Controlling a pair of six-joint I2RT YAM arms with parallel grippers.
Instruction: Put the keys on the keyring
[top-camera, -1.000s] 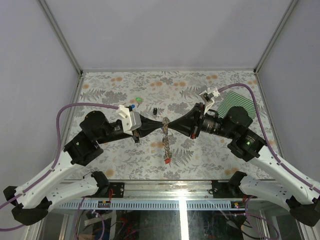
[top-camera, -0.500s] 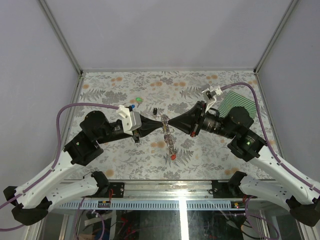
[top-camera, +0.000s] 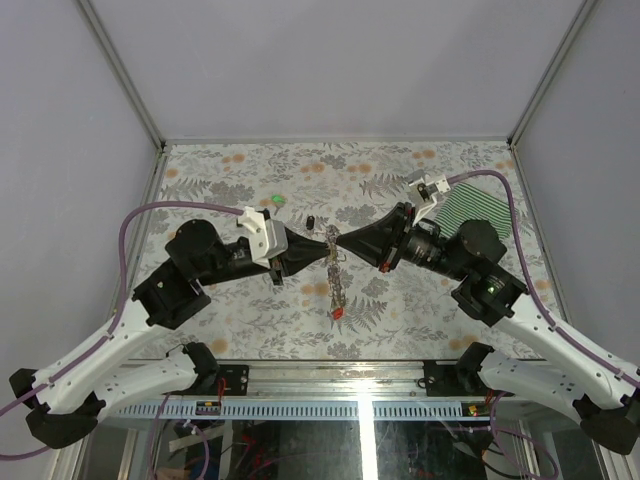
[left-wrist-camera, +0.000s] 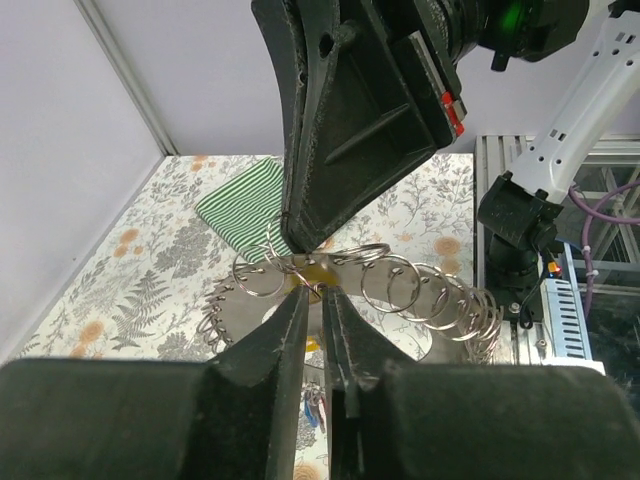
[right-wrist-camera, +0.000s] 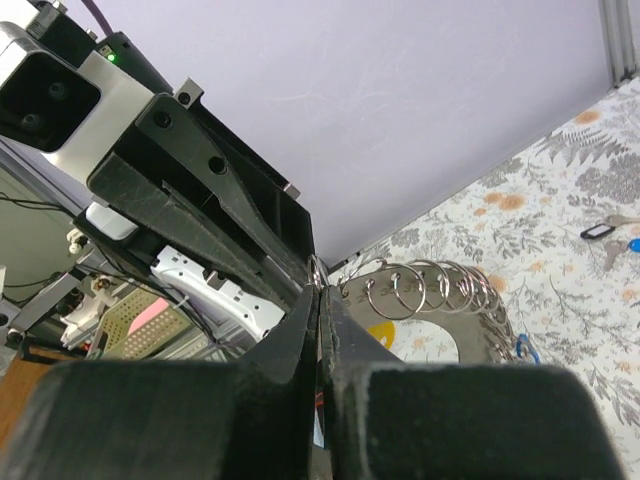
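The keyring (top-camera: 335, 280), a flat dark grey ring studded with small wire rings, hangs in mid-air between both grippers. My left gripper (top-camera: 323, 243) and right gripper (top-camera: 341, 246) meet tip to tip at its top. In the left wrist view my gripper (left-wrist-camera: 318, 292) is just opening at a small wire ring of the keyring (left-wrist-camera: 245, 312). In the right wrist view my gripper (right-wrist-camera: 320, 292) is shut on a wire ring beside the grey plate (right-wrist-camera: 470, 345). A red key (top-camera: 338, 313) dangles at the bottom and a yellow key head (right-wrist-camera: 382, 330) hangs behind the plate.
A green key (top-camera: 275, 200) and a black key (top-camera: 311, 221) lie on the floral table beyond the grippers. The black key (right-wrist-camera: 598, 231) also shows in the right wrist view, with a blue key (right-wrist-camera: 633, 244) next to it. A green striped cloth (top-camera: 482, 205) lies at the back right.
The hanging keyring has swung a little, its red key shifting right then back. The right gripper has stayed shut on it and edged slightly toward the back, and the left gripper has begun to open.
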